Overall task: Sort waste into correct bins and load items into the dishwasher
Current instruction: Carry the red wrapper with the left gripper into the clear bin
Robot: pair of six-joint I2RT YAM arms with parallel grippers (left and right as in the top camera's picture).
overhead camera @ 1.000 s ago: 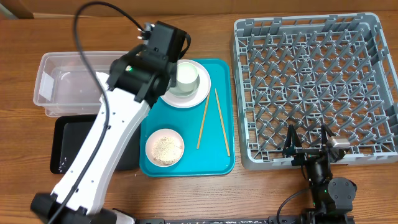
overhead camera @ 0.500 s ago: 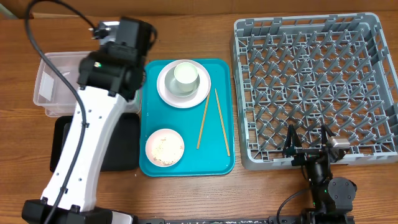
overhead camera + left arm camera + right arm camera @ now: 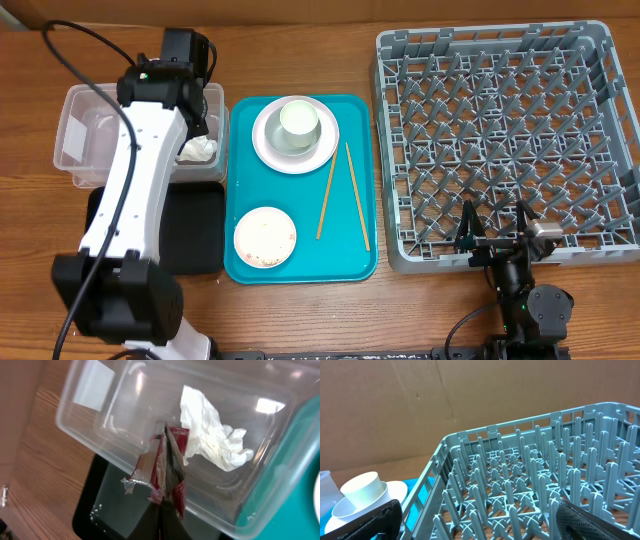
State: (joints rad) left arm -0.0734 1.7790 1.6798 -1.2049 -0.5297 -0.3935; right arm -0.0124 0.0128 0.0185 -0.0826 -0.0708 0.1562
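Clear tub (image 3: 85,140), 10 o'clock on the table (image 3: 40,250): contains the crumpled napkin (image 3: 212,435). Left gripper (image 3: 165,462) hangs above the tub, clamped on the red wrapper (image 3: 172,480), at 9 o'clock of the napkin. Black tray (image 3: 195,240), 8 o'clock, adjoins the tub. Teal tray (image 3: 360,262), centre: plate (image 3: 318,152) with cup (image 3: 298,122) at 12 o'clock, rice bowl (image 3: 265,237) at 7 o'clock, chopsticks (image 3: 327,195) at 3 o'clock. Grey rack (image 3: 500,130), 3 o'clock. Right gripper (image 3: 497,232), 5 o'clock: jaws spread, holding nothing.
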